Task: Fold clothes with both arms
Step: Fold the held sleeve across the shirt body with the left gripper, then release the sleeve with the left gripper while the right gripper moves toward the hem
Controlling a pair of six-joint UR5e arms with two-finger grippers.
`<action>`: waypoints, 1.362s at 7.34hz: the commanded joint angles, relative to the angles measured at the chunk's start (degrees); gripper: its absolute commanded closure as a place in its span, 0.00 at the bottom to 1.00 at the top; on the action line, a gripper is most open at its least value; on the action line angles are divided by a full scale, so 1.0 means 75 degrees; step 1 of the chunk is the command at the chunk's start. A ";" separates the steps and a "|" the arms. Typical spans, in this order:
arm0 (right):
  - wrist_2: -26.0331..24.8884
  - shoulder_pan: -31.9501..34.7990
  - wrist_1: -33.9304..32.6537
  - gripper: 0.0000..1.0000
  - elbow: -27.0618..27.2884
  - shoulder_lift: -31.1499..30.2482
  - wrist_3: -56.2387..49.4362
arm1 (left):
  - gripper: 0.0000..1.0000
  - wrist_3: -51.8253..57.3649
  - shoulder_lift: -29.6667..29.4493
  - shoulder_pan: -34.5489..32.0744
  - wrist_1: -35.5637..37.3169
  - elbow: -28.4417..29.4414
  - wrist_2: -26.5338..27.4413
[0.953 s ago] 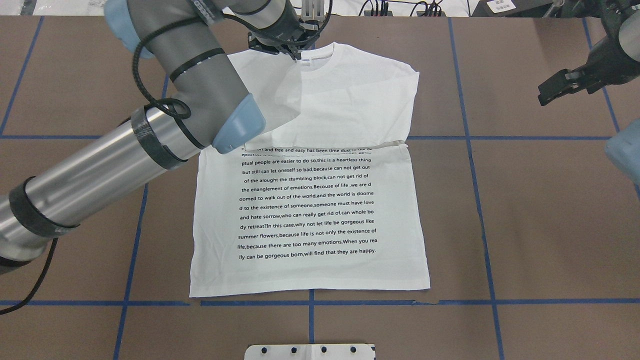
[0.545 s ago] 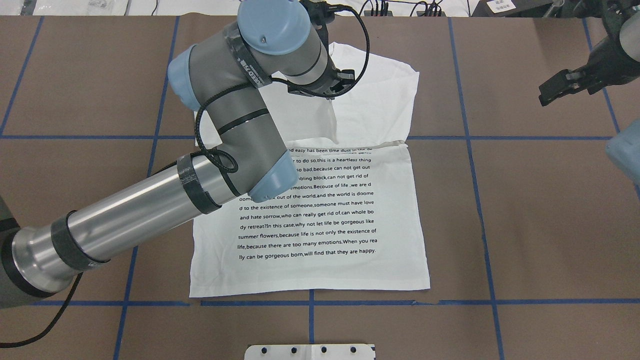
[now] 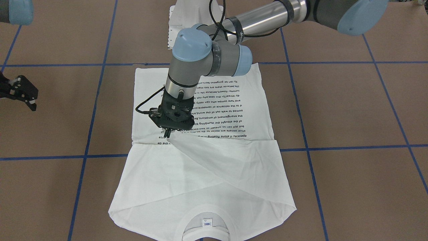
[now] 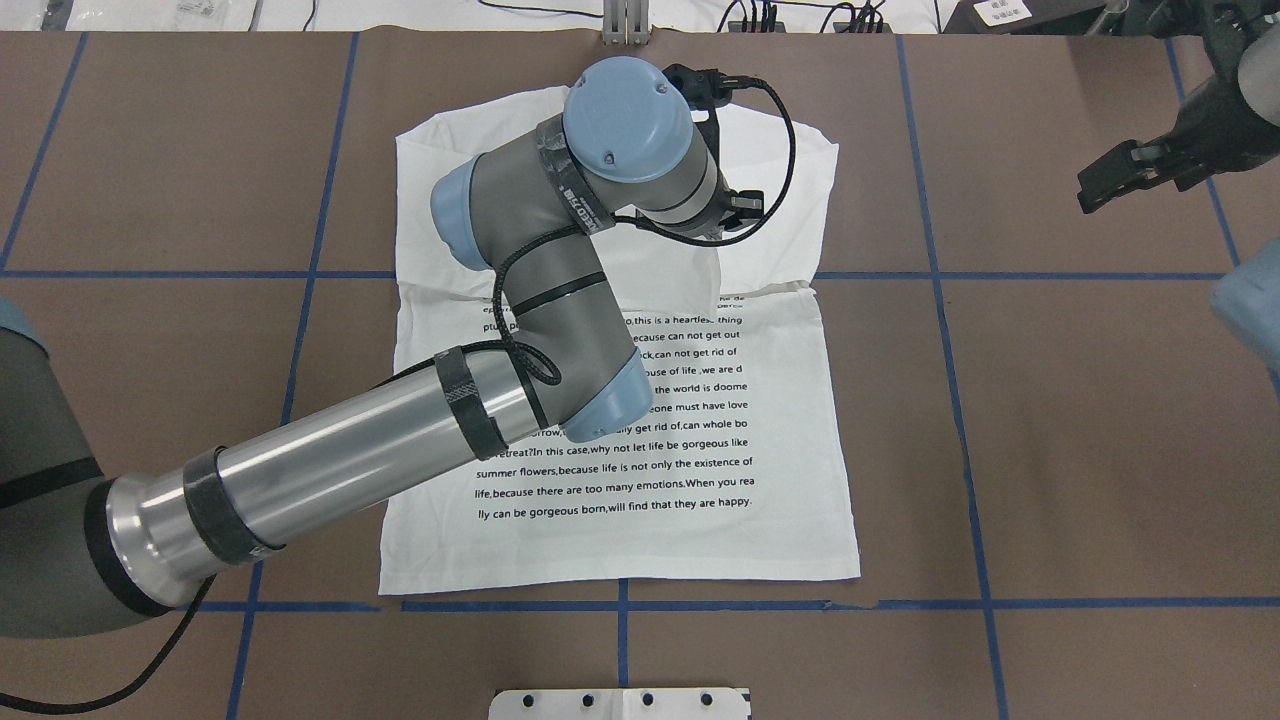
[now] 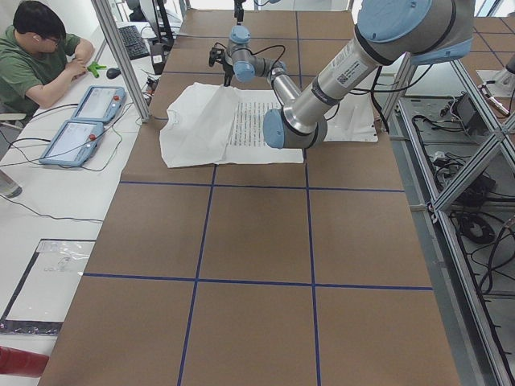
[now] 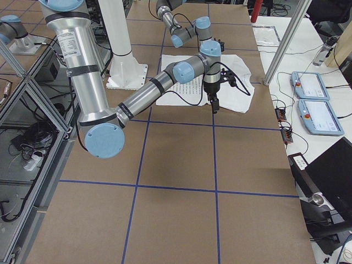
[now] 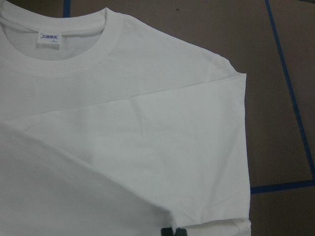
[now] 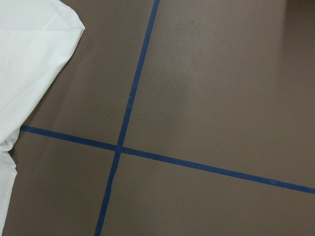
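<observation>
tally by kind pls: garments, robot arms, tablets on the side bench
White fabric T-shirt with black printed text: 1
Grey-and-silver jointed robot arms, left and right: 2
Blue-edged flat tablets: 2
Total: 5

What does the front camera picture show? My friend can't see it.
The left gripper pinches a fold of the white T-shirt lying on the brown table. The right gripper hangs off to one side, open.
</observation>
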 commanded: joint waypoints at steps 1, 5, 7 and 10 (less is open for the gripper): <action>0.0009 -0.0001 0.0000 0.00 -0.0073 0.0010 0.0001 | 1.00 -0.0010 -0.0200 0.0156 -0.0354 0.0551 0.0219; 0.0009 -0.0013 0.0000 0.00 -0.0085 0.0080 0.0059 | 0.00 -0.0711 -0.0376 0.0169 -0.1256 0.1011 0.0220; 0.0032 -0.0059 0.0012 0.00 -0.0120 0.0127 0.0269 | 0.00 -0.0632 -0.0400 0.0134 -0.1154 0.0929 0.0162; -0.0072 -0.0969 0.0290 0.00 0.0206 0.0455 0.2102 | 0.00 0.0384 0.0018 0.0075 0.1007 -0.0470 0.0138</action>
